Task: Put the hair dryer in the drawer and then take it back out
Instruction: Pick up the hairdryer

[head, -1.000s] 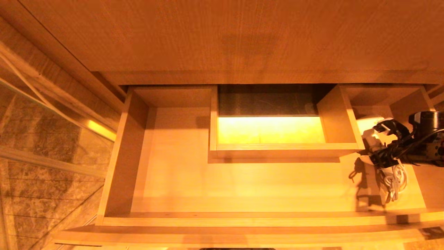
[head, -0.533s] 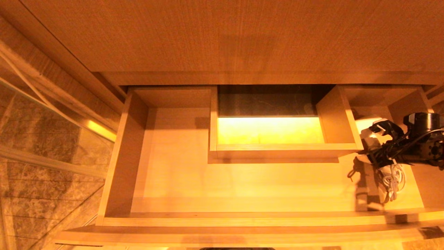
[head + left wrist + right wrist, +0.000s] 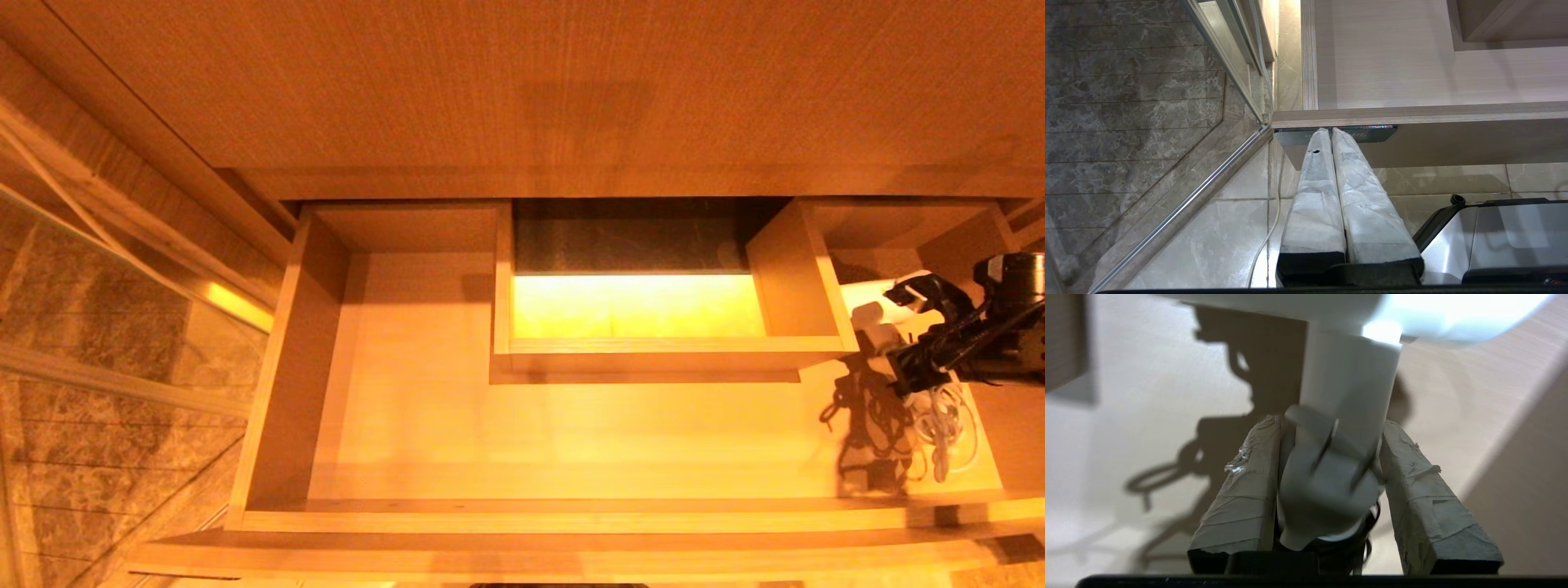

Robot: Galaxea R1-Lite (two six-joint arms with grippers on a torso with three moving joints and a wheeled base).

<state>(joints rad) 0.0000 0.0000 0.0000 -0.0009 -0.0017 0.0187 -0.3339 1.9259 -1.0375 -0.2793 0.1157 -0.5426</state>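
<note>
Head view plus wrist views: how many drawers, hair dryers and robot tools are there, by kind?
drawer: 1
hair dryer: 1
tools: 2 (left tool, right tool)
Total: 4

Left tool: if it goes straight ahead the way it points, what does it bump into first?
Probably the dark label on the drawer front. The left tool, fingers together, points straight at it, though how close is unclear.
</note>
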